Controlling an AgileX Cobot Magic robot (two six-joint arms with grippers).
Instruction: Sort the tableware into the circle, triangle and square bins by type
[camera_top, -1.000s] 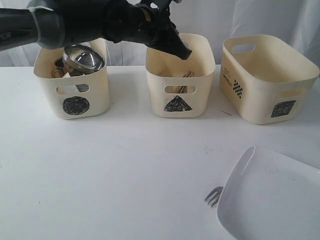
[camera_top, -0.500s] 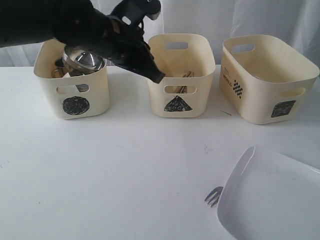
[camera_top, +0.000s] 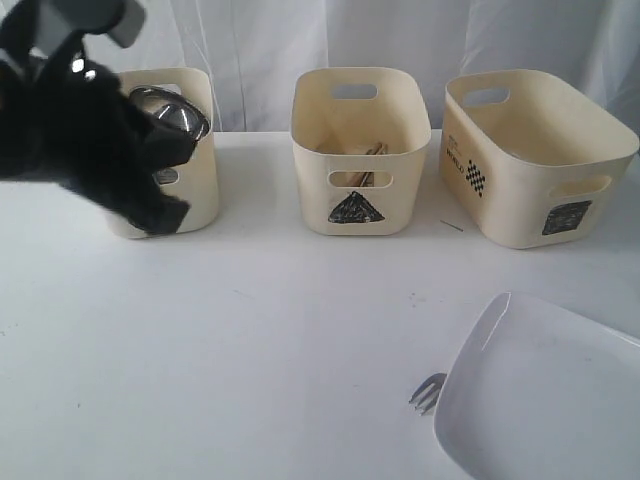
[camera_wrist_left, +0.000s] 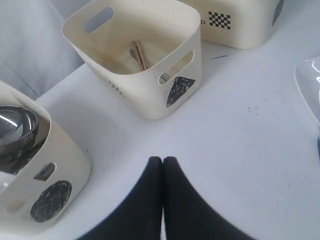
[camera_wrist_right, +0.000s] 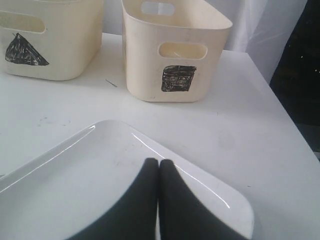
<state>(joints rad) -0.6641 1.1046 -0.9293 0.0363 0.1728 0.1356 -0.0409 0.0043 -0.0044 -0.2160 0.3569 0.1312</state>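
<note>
**Exterior view.** Three cream bins are standing in a row along the far side of the white table (camera_top: 250, 340). The circle bin (camera_top: 203, 175) is on the left, the triangle bin (camera_top: 400, 190) in the middle and the square bin (camera_top: 510, 200) on the right. The left arm (camera_top: 85, 140) is showing as a dark blur in front of the circle bin. A steel bowl (camera_top: 170, 112) is lying tilted at that bin's top. Wooden chopsticks (camera_top: 368, 152) are lying inside the triangle bin. The large white plate (camera_top: 540, 400) is sitting at the near right. The tines of the fork (camera_top: 428, 390) are poking out at its left edge.

**Left wrist view.** The left gripper (camera_wrist_left: 162, 162) is hanging above bare table between the circle and triangle bins. Its fingers are pressing together with nothing between them.

**Right wrist view.** The right gripper (camera_wrist_right: 159, 164) is hovering over the plate. Its fingers are closed against each other and are holding nothing. The square bin is standing beyond the plate's far edge.
</note>
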